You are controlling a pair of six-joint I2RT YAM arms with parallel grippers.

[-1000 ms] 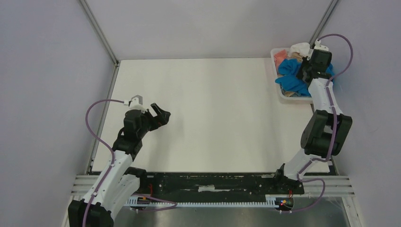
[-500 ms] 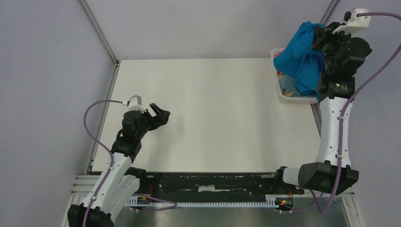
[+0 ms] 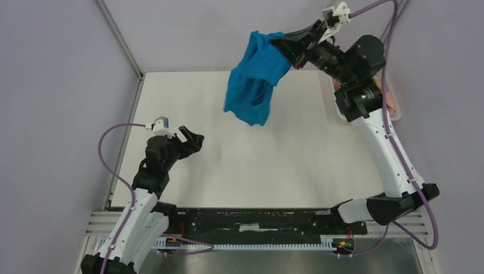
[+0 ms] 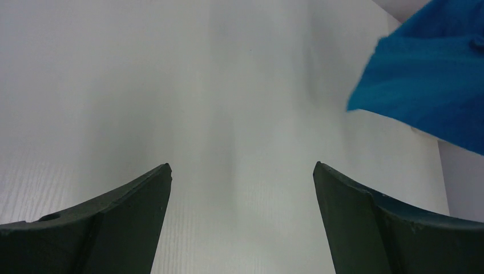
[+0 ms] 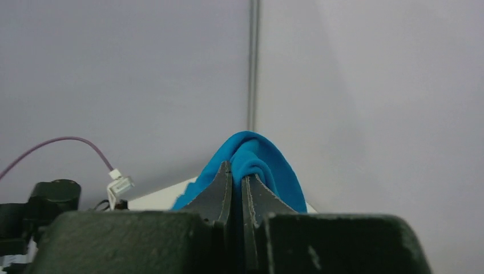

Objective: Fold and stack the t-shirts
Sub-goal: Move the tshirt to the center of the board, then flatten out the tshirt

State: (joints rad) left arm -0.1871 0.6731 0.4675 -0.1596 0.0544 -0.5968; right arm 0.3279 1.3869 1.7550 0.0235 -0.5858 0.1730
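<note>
t-shirt point(image 3: 251, 80): bright blue, plain.
left tool point(image 3: 193, 136): black; dark grey-green in the wrist view.
right tool point(image 5: 237, 182): dark grey-green, black housing.
tabletop point(image 3: 228, 154): white, plain.
arm links point(image 3: 137, 211): white, with black joints.
cables point(image 3: 105, 149): purple.
walls point(image 3: 57, 68): pale lilac-grey.

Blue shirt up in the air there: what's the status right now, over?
Right gripper shut on blue t-shirt, which hangs bunched above the table. Left gripper open, empty, low over the table. Nothing in the way below.
</note>
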